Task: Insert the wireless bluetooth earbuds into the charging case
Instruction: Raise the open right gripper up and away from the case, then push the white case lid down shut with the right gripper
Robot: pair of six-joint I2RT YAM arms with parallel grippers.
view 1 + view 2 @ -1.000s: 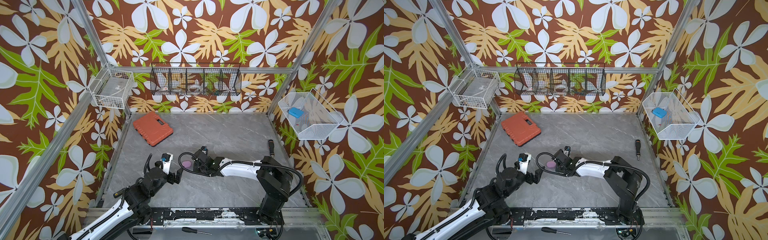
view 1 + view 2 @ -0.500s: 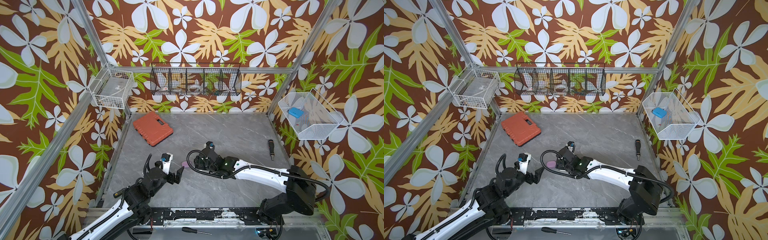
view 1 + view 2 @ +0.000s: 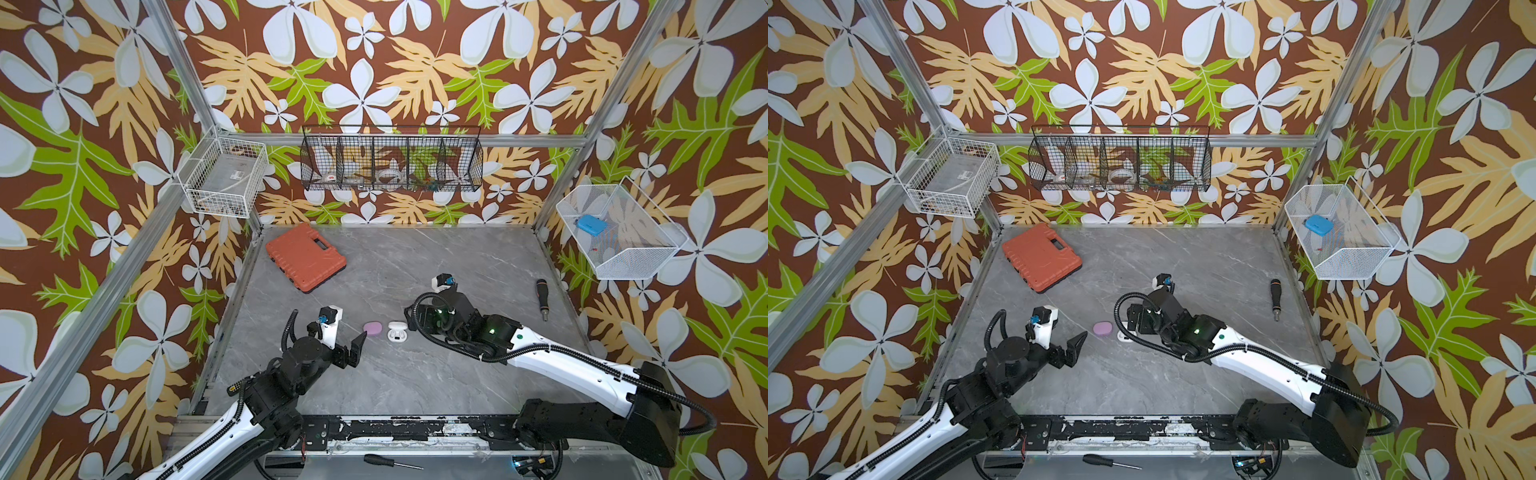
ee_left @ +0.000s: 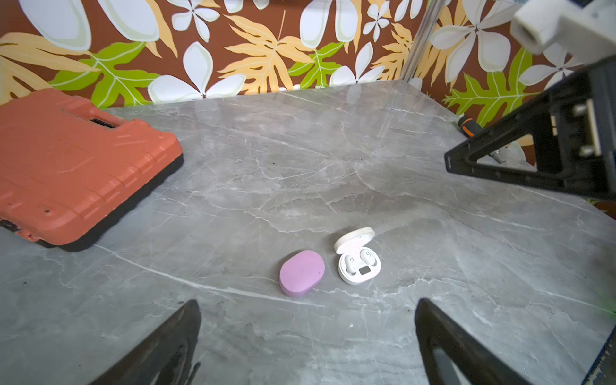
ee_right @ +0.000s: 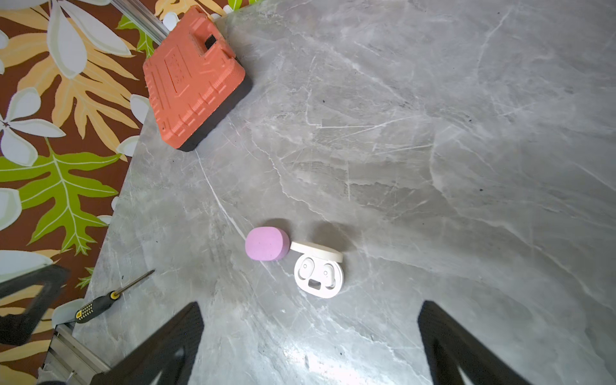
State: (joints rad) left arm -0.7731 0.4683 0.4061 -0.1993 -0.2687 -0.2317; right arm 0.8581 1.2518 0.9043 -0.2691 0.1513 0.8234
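A white charging case (image 3: pixel 397 331) lies open on the grey table with two white earbuds (image 4: pixel 350 260) seated in its wells, also clear in the right wrist view (image 5: pixel 306 265). A lilac case (image 3: pixel 372 328) lies shut, just left of it. My right gripper (image 3: pixel 412 321) hovers just right of the white case, open and empty. In a top view it hides most of the white case (image 3: pixel 1123 336). My left gripper (image 3: pixel 340 341) stands open and empty, a short way left of the lilac case (image 4: pixel 301 273). Both cases lie ahead of the right gripper (image 5: pixel 310 304).
An orange tool case (image 3: pixel 305 257) lies at the back left of the table. A black-handled screwdriver (image 3: pixel 542 295) lies near the right wall, and another screwdriver (image 3: pixel 390 460) on the front rail. Wire baskets (image 3: pixel 390 164) hang on the walls.
My right gripper has drawn back to the right off the two cases and opened, uncovering the white case. The left arm has not moved.
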